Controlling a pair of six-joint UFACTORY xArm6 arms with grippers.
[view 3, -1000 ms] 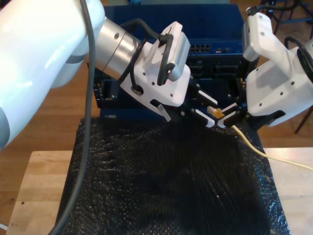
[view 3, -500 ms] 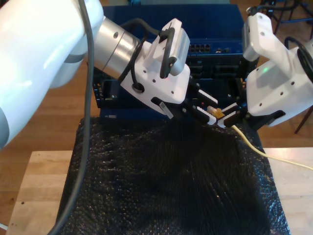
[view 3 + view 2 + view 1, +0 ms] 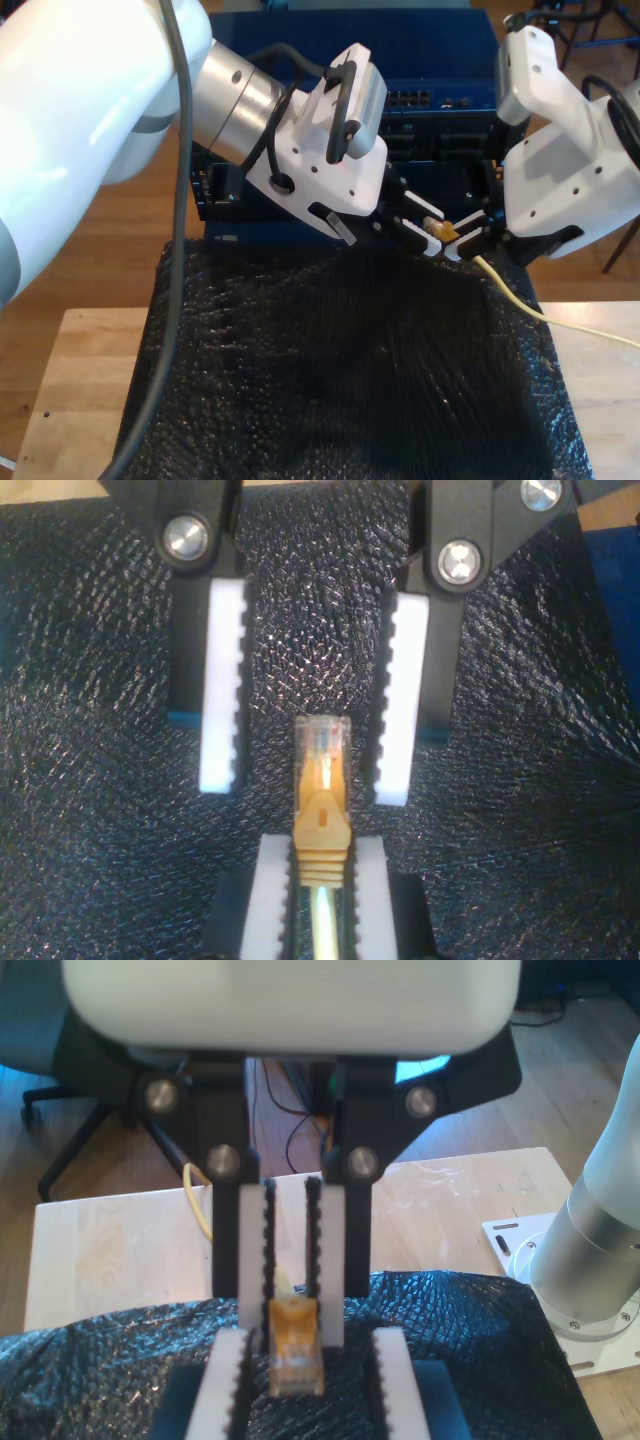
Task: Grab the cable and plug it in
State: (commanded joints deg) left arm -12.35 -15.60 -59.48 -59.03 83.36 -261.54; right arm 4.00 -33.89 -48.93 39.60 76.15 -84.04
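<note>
You can see my second gripper [image 3: 318,910] clamping the cable [image 3: 320,820]; its plug tip sits between my first gripper's [image 3: 300,1385] wide-open fingers.

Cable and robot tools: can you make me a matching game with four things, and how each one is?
Things:
1. my first tool
2. my second tool
3. plug
4. black bumpy mat

How it is:
A. spread out under both tools
B. shut on the cable
C. open, with one finger on each side of the plug
D. clear, sticking out in front of the orange-yellow boot

Pairs: 1-C, 2-B, 3-D, 4-A
</note>
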